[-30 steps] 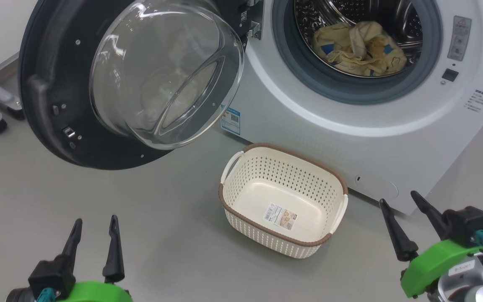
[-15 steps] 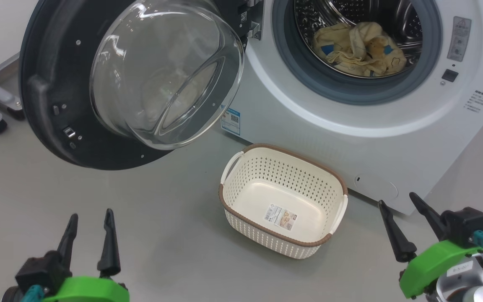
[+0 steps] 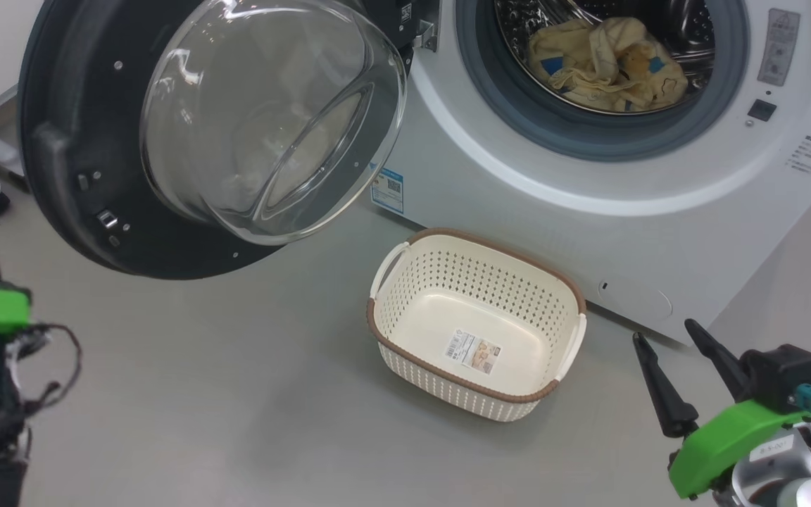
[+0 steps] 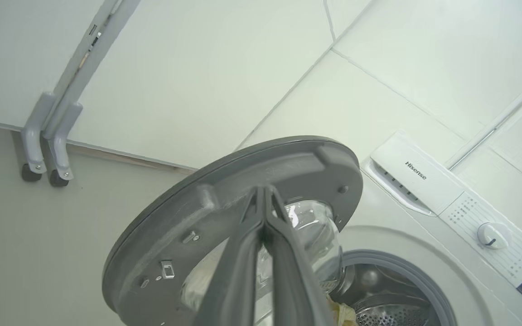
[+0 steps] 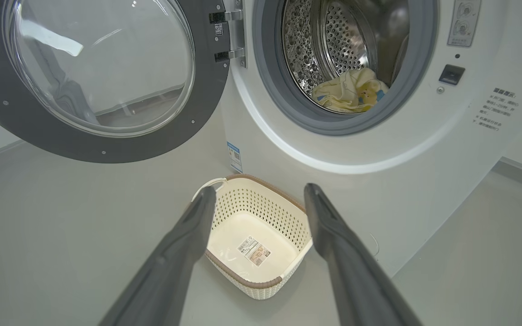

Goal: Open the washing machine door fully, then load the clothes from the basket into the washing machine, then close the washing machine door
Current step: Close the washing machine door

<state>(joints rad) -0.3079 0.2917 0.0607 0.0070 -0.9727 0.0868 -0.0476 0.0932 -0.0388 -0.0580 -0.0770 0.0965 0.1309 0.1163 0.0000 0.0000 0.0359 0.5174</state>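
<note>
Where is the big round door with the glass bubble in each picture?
Head view: the round, black-rimmed glass washing machine door stands open at the upper left.
Left wrist view: the door sits at the lower middle, tilted like a plate.
Right wrist view: the door is at the upper left, open.
Shared landmark: the grey rubber gasket ring around the drum opening, to the door's right.
</note>
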